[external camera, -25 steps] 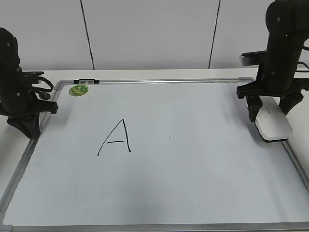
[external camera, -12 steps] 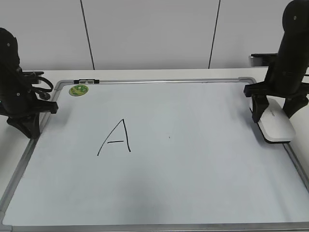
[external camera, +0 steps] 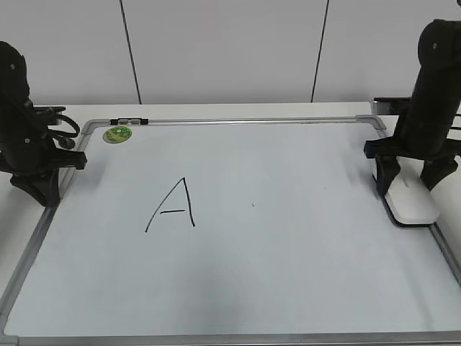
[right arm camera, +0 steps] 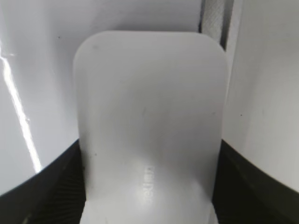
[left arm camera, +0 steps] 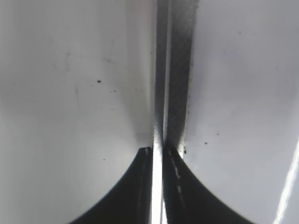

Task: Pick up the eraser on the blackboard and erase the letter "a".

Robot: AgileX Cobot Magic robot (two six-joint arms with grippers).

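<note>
The white eraser [external camera: 412, 202] lies at the right edge of the blackboard [external camera: 288, 288], a white board with a grey frame. My right gripper [external camera: 409, 184] is shut on the eraser, one finger on each long side. In the right wrist view the eraser [right arm camera: 149, 116] fills the middle between the black fingers [right arm camera: 149, 156], with faint grey lettering on top. A large black capital "A" [external camera: 173, 205] stands left of centre. The small letter "a" does not show; only a tiny black speck [external camera: 252, 205] lies mid-board. My left gripper [external camera: 43, 191] is shut and empty over the board's left frame [left arm camera: 175, 70].
A round green sticker [external camera: 117, 134] sits at the board's far left corner. A small dark and white item [external camera: 130, 120] lies on the top frame. A white table [external camera: 216, 109] and wall panels lie behind the board.
My right gripper has moved right with the eraser and come down, from just inside the board to its right frame. The left arm has not moved.
</note>
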